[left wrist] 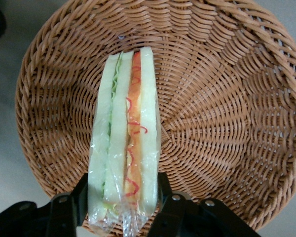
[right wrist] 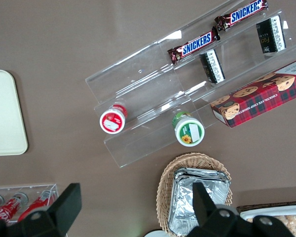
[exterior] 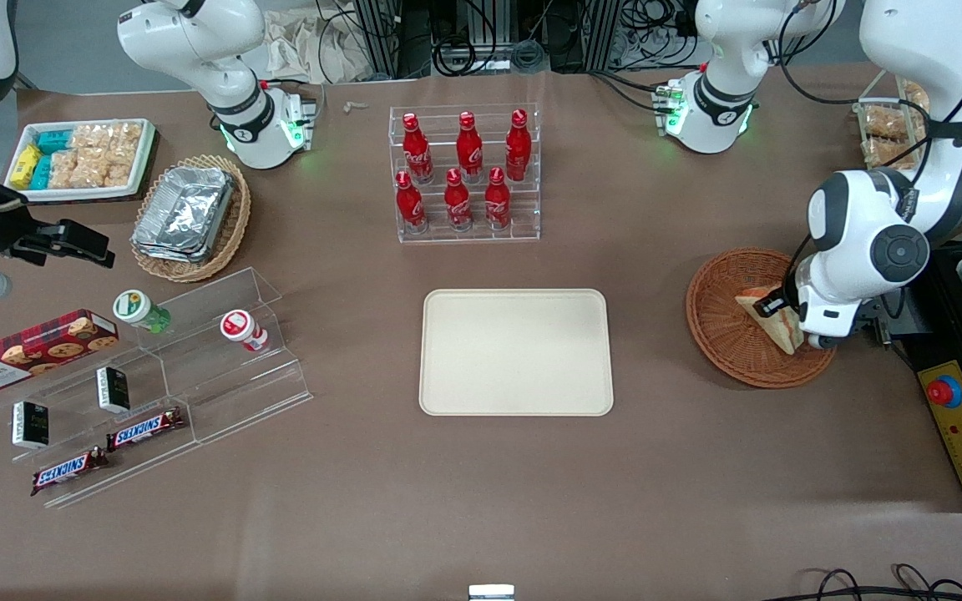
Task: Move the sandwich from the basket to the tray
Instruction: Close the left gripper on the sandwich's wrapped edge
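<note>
The sandwich (exterior: 769,321) (left wrist: 126,138), a wedge of pale bread in clear wrap with green and orange filling, stands on edge in the reddish-brown wicker basket (exterior: 723,334) (left wrist: 212,123) at the working arm's end of the table. My left gripper (exterior: 782,305) (left wrist: 122,190) reaches down into the basket. Its black fingers (left wrist: 164,190) press against both bread faces of the sandwich's near end, shut on it. The cream tray (exterior: 516,351) (right wrist: 5,113) lies bare at the table's middle, toward the parked arm from the basket.
A clear rack of red cola bottles (exterior: 464,175) stands farther from the front camera than the tray. A stepped acrylic shelf with snacks (exterior: 155,376), a tan basket of foil trays (exterior: 189,217) and a white snack tray (exterior: 80,159) lie toward the parked arm's end. A control box (exterior: 961,426) sits beside the basket.
</note>
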Controlling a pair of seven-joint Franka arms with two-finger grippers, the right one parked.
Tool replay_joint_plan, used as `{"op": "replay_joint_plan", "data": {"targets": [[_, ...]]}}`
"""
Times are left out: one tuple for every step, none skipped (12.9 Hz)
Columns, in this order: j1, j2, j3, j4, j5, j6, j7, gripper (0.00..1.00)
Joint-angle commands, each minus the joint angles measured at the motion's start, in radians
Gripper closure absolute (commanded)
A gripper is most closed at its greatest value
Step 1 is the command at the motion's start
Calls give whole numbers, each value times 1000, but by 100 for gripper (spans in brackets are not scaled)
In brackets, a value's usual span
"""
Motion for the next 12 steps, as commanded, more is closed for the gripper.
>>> {"op": "replay_joint_plan", "data": {"targets": [[-1,1,-5,1,10,16,-38,70],[-1,0,-5,3,10,15,-36,80],[-1,-5,-5,6,10,9,-35,87],[-1,-6,-9,15,12,1,-30,91],[-4,-11,-15,33,12,-26,-32,93],[-15,-17,-15,64,16,-80,-32,95],[-16,-17,-15,122,21,-149,-29,95],[-23,-6,-20,212,21,-260,-24,95],[-32,0,-25,309,21,-396,-10,95],[-33,13,-26,407,16,-501,-9,95],[-46,24,-37,496,15,-575,-3,97],[-53,29,-40,568,15,-632,31,98]]}}
